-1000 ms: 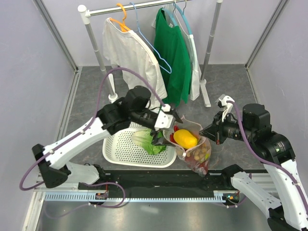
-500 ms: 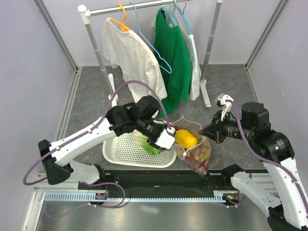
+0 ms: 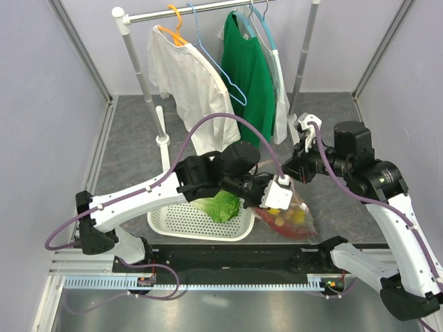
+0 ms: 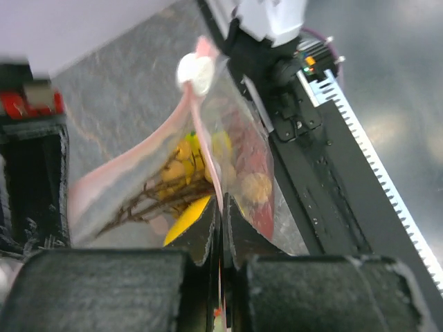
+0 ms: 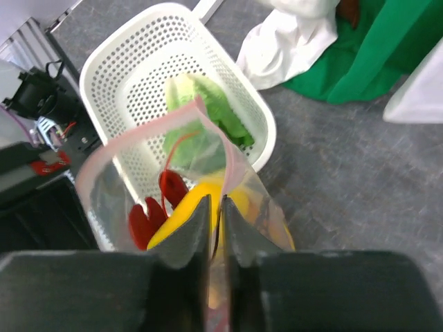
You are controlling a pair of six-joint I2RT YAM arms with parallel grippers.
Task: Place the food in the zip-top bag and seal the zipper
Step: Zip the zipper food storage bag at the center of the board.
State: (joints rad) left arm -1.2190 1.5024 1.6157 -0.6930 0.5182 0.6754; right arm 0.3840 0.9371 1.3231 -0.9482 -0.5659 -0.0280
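The clear zip-top bag (image 3: 294, 218) hangs between both grippers, right of the white basket (image 3: 187, 223). My left gripper (image 4: 221, 207) (image 3: 277, 192) is shut on the pink zipper (image 4: 159, 142). Through the film I see the brown longan bunch (image 4: 159, 194) and yellow mango (image 4: 183, 225). My right gripper (image 5: 216, 204) (image 3: 286, 171) pinches the bag's other end at the pink strip (image 5: 149, 130); its jaws stand a hair apart on the film. The mouth gapes, showing the red lobster (image 5: 149, 214) and mango (image 5: 180, 214). The green lettuce (image 3: 220, 205) (image 5: 201, 117) lies in the basket (image 5: 124, 69).
A clothes rack stands at the back with a white shirt (image 3: 187, 76) and a green shirt (image 3: 248, 83); its foot (image 3: 296, 131) is just behind the right gripper. The black rail (image 3: 208, 263) runs along the near edge, close under the bag.
My left gripper swung right from the basket to the bag's mouth and shut on the zipper. The right gripper moved back and left with the bag's edge; the bag now lies flatter.
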